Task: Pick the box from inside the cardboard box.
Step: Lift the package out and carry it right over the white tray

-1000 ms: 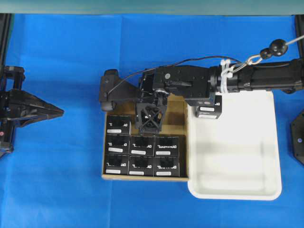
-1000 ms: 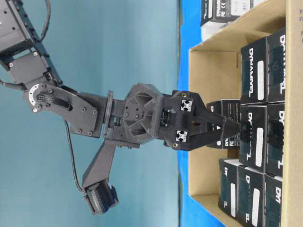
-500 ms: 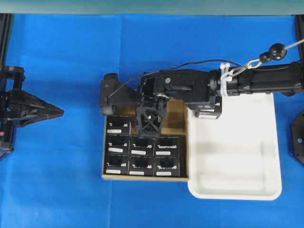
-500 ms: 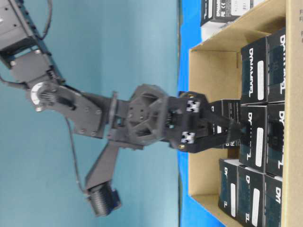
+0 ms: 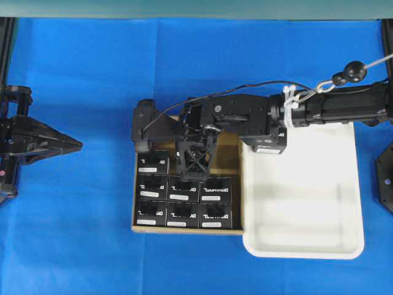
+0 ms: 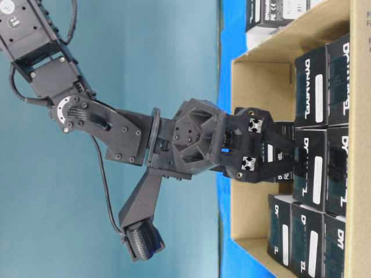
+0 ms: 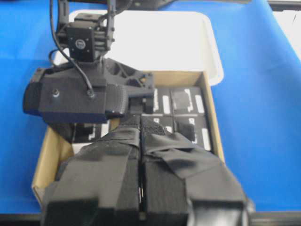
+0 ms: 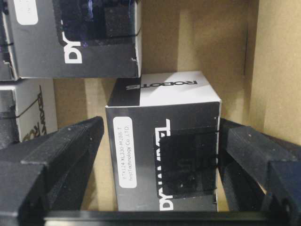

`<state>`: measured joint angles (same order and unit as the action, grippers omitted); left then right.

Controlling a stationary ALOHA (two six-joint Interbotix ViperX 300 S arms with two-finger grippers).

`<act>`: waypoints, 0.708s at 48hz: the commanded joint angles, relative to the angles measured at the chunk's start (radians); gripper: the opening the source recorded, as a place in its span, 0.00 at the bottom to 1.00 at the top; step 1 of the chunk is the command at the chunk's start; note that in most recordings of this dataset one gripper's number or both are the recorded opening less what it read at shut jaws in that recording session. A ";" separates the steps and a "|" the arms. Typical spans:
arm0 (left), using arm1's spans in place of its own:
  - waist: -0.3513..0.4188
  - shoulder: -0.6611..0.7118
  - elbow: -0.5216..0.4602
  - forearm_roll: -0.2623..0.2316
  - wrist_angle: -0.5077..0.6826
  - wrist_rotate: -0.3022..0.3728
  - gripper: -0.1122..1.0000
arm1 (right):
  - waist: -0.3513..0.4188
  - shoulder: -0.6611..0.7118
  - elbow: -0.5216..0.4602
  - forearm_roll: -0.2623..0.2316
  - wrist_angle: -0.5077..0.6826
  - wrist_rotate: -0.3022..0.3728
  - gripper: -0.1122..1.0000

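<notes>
The cardboard box [image 5: 226,155] sits mid-table with several small black boxes [image 5: 184,200] in rows. My right gripper [image 5: 195,167] reaches down into its back row. In the right wrist view it [image 8: 160,141] is open, and its fingers [image 8: 56,165] straddle one black box [image 8: 160,155] with a white label strip. The left finger stands a little off the box; the right finger is at its side. The table-level view shows the gripper [image 6: 284,162] down among the boxes inside the carton [image 6: 255,75]. My left gripper [image 5: 73,145] is shut and empty at the far left.
A white plastic tray [image 5: 307,203] adjoins the carton's right side, with one black box [image 5: 268,146] at its back left corner under my right arm. Blue cloth covers the table. In the left wrist view the shut left gripper [image 7: 141,125] faces the carton [image 7: 212,117].
My right gripper has moved down and deeper into the carton, so its open fingers now sit on either side of the back-row box. The left arm has not moved.
</notes>
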<state>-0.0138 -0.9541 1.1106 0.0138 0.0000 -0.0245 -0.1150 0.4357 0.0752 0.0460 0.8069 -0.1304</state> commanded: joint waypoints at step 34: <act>-0.002 0.003 -0.021 0.002 -0.005 -0.002 0.04 | 0.000 -0.057 -0.055 0.005 0.058 0.014 0.66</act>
<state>-0.0138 -0.9541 1.1106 0.0138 0.0000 -0.0261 -0.1120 0.4157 0.0476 0.0460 0.8422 -0.1197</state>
